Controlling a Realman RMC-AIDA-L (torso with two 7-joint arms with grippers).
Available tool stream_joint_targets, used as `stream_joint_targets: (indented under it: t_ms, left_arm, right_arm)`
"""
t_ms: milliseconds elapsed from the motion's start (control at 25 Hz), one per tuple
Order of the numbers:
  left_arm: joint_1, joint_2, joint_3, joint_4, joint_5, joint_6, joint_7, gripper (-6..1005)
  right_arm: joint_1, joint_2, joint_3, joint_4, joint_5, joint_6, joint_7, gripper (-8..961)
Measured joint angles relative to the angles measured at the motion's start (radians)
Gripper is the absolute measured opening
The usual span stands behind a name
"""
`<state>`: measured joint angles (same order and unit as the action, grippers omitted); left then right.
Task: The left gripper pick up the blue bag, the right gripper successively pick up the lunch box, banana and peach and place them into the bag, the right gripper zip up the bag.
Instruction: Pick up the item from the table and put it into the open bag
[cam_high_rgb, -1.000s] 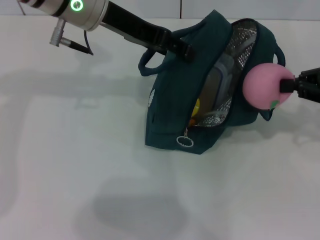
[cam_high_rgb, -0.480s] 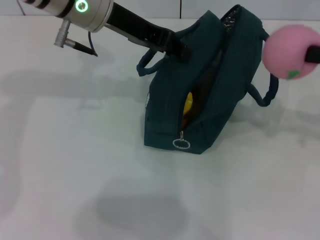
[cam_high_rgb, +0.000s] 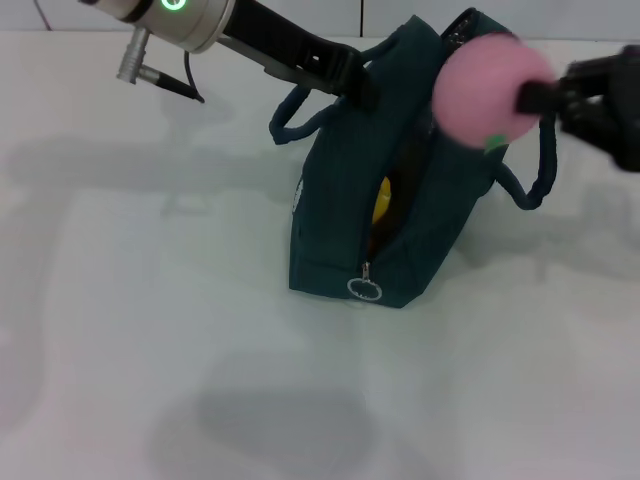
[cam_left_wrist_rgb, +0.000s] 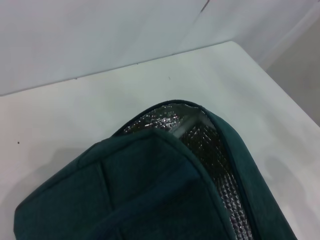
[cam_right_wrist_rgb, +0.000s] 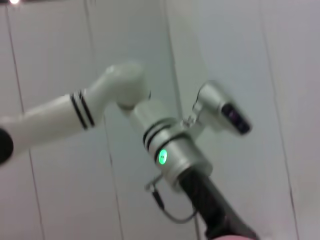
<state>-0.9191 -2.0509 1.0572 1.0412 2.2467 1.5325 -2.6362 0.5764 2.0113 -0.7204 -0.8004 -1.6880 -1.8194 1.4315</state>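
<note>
Right hand (cam_high_rgb: 528, 97) grasps the peach (cam_high_rgb: 490, 86) — round, pink (green leaf mark) — above the blue bag (cam_high_rgb: 400, 215).

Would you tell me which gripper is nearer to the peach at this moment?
Right. The right gripper holds the peach above the blue bag; the left gripper is closing on the bag's top rim, at the opening.

A dark teal-blue is shown by the blue bag (cam_high_rgb: 400, 230), with a silver quilted foil lining (cam_left_wrist_rgb: 200, 135) and a silver ring pull (cam_high_rgb: 365, 290). The peach (cam_high_rgb: 490, 85), at 1 o'clock of the bag, is pink with a small green mark. Yellow is seen on the banana (cam_high_rgb: 381, 203) inside. The table (cam_high_rgb: 150, 330) is white. A green ring light (cam_high_rgb: 172, 4) is carried on the silver-and-black left arm.
</note>
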Motion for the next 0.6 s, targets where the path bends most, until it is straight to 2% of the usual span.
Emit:
stream_joint_targets:
  t_ms: [40, 160, 600]
  left_arm:
    - [0.0, 0.0, 0.0, 0.002, 0.0, 0.0, -0.004, 40]
    - [-0.001, 0.0, -0.001, 0.011, 0.002, 0.0, -0.012, 41]
    - [-0.002, 0.008, -0.001, 0.026, 0.002, 0.0, -0.025, 41]
  right_arm:
    - [0.003, 0.001, -0.031, 0.002, 0.002, 0.02, -0.012, 64]
    - [0.016, 0.002, -0.084, 0.023, 0.004, 0.047, -0.038, 65]
    - [0.035, 0.003, -0.131, 0.077, -0.003, 0.122, -0.102, 68]
